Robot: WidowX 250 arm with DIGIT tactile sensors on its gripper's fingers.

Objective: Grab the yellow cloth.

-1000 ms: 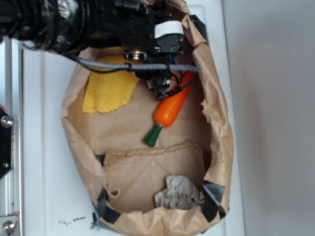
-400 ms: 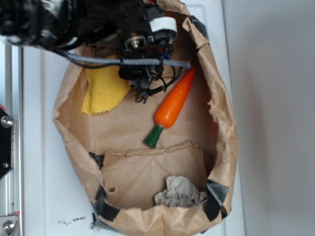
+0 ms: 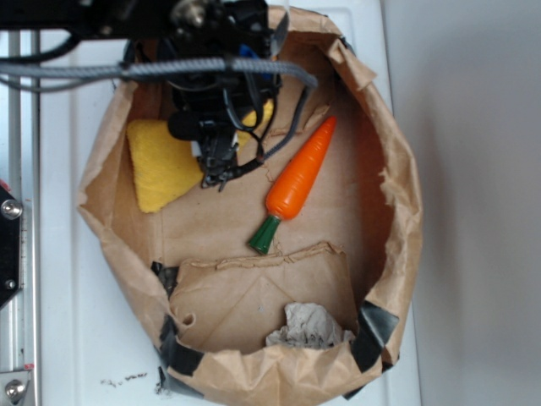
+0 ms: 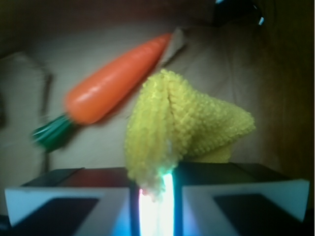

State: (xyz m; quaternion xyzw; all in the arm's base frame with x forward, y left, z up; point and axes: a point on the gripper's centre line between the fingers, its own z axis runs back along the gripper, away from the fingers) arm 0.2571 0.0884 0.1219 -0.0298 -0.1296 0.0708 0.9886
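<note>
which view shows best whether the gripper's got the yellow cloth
The wrist view: the yellow cloth bunches upward with its edge pinched between the closed gripper fingers. In the exterior view the arm covers the pinch; only the cloth's flat left part and a bit right of the gripper show.

A: Exterior view is evenly lit, slightly soft; shadow is cast right of the crumpled brown paper bag (image 3: 385, 211).
B: Wrist view is dim, blurred; glare is seen between the white gripper fingers (image 4: 69, 196).

Tool (image 4: 155, 196) points down, jaws pinched nearly together.
</note>
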